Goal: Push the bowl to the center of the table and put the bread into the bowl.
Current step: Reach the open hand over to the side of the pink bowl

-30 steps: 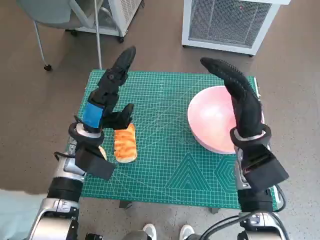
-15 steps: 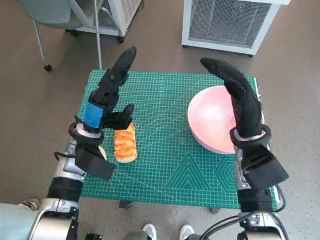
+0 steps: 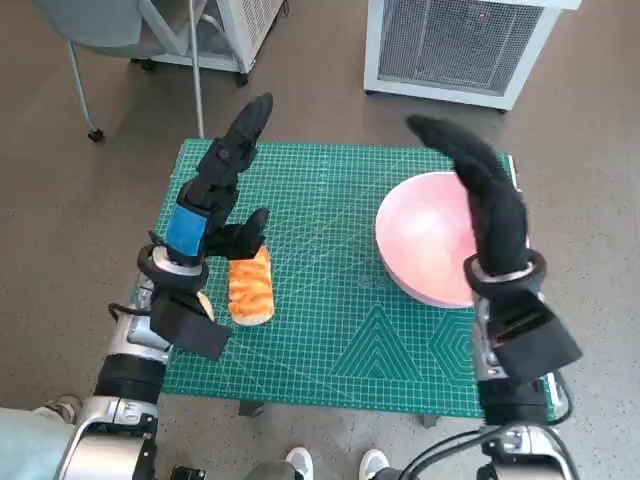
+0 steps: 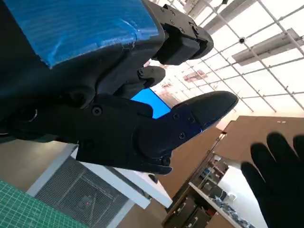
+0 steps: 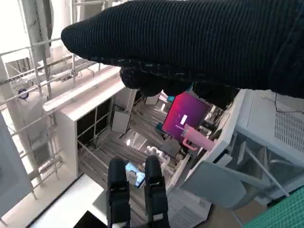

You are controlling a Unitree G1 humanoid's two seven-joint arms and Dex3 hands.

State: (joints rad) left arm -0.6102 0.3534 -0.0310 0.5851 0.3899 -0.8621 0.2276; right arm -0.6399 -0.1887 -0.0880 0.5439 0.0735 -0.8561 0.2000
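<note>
The pink bowl (image 3: pixel 428 237) sits at the right side of my green cutting mat (image 3: pixel 330 330), under my gloved right hand (image 3: pixel 480 190), which is raised over it, fingers extended, holding nothing. The bread (image 3: pixel 250 286) lies near the mat's left edge, just below my left hand (image 3: pixel 222 190), fingers stretched out and empty.

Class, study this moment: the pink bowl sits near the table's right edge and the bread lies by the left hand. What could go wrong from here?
1. The pink bowl sits close to the table's right edge; a skewed push by the right hand, raised above it, might send it off.
2. The bread lies near the left edge beside the left hand; a clumsy grasp could nudge it over.
3. The bowl is not yet centred, so the bread's transfer would be a long reach.
</note>
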